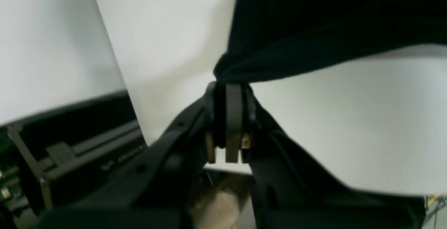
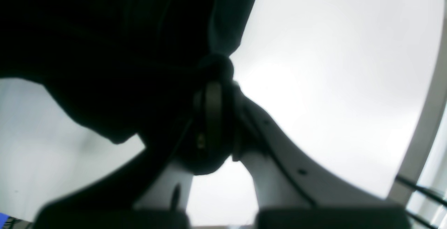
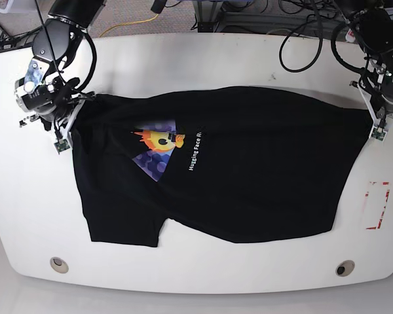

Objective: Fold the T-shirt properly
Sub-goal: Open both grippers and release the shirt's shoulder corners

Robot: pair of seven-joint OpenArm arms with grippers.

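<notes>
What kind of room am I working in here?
Probably a robotics lab: a white table with the T-shirt on it, loose cables behind, and red tape marks.

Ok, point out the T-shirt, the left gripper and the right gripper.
T-shirt (image 3: 249,183), base view, plain black cloth.
left gripper (image 1: 232,86), left wrist view, tips pinching cloth.
right gripper (image 2: 213,82), right wrist view, tips pinching cloth.

A white table (image 3: 203,59) with rounded corners fills most of the base view, evenly lit, with round holes near its front edge at 7 o'clock (image 3: 59,264) and 5 o'clock (image 3: 344,268) and a red-and-white marked rectangle (image 3: 377,205) at 3 o'clock. Beyond its far edge, at 12 o'clock, a speckled grey floor (image 3: 128,13) carries black cables (image 3: 301,26), a yellow cable (image 3: 128,26) and a metal frame (image 3: 213,13).
</notes>
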